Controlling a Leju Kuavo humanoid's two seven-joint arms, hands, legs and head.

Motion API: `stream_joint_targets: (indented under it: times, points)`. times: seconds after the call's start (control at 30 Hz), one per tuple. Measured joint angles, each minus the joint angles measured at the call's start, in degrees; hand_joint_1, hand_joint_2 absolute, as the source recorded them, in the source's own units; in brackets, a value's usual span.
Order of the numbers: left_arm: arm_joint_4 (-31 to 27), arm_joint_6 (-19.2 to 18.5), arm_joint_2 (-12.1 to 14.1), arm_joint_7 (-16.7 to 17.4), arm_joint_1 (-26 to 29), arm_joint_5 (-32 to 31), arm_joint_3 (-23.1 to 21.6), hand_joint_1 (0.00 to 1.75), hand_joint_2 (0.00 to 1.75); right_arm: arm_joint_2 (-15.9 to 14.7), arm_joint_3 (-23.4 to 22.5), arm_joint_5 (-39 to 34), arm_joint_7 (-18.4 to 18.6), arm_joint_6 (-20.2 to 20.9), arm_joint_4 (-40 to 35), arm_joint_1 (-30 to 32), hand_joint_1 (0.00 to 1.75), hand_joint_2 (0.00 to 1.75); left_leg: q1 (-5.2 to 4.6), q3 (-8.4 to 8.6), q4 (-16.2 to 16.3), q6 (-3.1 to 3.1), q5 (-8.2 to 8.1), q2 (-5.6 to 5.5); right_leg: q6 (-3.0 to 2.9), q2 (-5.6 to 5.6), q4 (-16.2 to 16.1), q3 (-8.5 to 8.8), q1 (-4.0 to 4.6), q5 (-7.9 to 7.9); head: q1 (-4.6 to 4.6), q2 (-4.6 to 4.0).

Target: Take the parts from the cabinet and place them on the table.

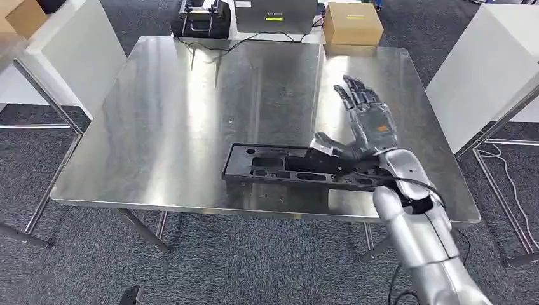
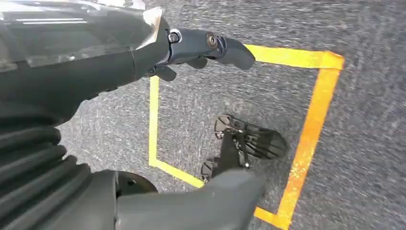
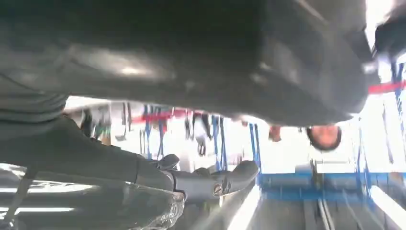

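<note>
While I am leaning over the steel table, these lines are telling how things are standing, each placed against that table.

Part: the long black moulded part is lying flat on the table, close to its near edge and toward its right half, running along that edge.

Right hand: my right hand is hovering over the table just beyond the part's right end, fingers stretched out and spread apart, gripping nothing. My thumb is reaching down over the right end of the part; whether it is touching the part I cannot tell.

Right arm: my silver right arm is coming in over the table's near right corner and crossing the right end of the part.

Right wrist view: this view is looking out across the room, with my thumb sticking out ahead.

Left hand: my left hand is hanging off the table, over grey carpet marked with a yellow tape square. Its fingers are lying loosely out and holding nothing.

Beyond the table: a cardboard box is sitting past the far right edge, and a black device with a cable is sitting past the far edge toward the left.

Beside the table: white panels are standing off to its right and left.
</note>
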Motion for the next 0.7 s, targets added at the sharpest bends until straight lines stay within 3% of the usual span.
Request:
stream_joint_targets:
  times: [0.23,0.4,0.53,0.7]
  points:
    - [0.0,-0.07,-0.07,-0.13,0.12,0.09,1.03,0.0,0.0,-3.69,0.07,0.96,0.15,-0.17,-11.14,4.69,0.0,0.0,0.04,0.11,-0.01,-0.04,-0.06,0.17,0.01,0.06,-0.01,-0.01,0.0,-0.01,-0.04,0.0]
    - [0.0,0.02,-0.33,-0.98,0.53,1.29,2.27,0.0,0.0,-5.72,-0.5,5.07,-0.39,-7.04,-18.22,10.04,0.0,0.0,0.06,0.16,-0.01,-0.04,-0.05,0.1,0.02,0.03,-0.01,0.08,0.01,-0.03,-0.04,0.0]
    - [0.0,-0.5,-0.35,-1.79,1.28,1.92,3.17,0.0,0.0,-7.38,-1.83,7.45,-0.42,-9.46,-25.27,16.43,0.0,0.0,0.04,0.16,-0.01,-0.07,-0.16,0.13,0.02,0.04,-0.01,0.08,0.02,-0.07,-0.02,0.0]
    - [0.0,-0.2,-0.44,-2.32,1.59,2.38,4.13,0.0,0.0,-8.59,-4.06,6.36,-1.6,-12.24,-28.88,21.97,0.0,0.0,-0.28,0.27,0.03,0.21,-0.44,0.12,0.25,0.04,-0.1,0.18,-0.31,-0.2,-0.07,0.0]
